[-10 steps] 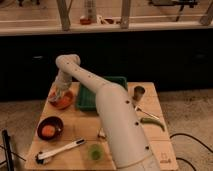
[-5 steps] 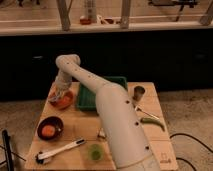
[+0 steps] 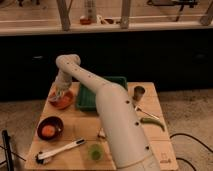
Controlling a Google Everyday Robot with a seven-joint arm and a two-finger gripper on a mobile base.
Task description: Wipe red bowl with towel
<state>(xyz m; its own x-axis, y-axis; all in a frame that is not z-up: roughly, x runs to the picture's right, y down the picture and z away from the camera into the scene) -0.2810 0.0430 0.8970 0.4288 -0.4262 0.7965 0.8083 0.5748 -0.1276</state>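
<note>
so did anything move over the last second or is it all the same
Nothing visibly changed. The pincer is down at the small, round orange-red bowl near the far left corner of the wooden table, just as before. The dark maroon bowl holding an orange object, the green rectangular tray and the white-handled brush lie where they were.

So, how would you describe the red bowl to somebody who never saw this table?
On the wooden table, look at the far left corner, just left of the green tray. The red bowl sits there under the gripper; it is bright orange-red, unlike the dark bowl nearer the front.
</note>
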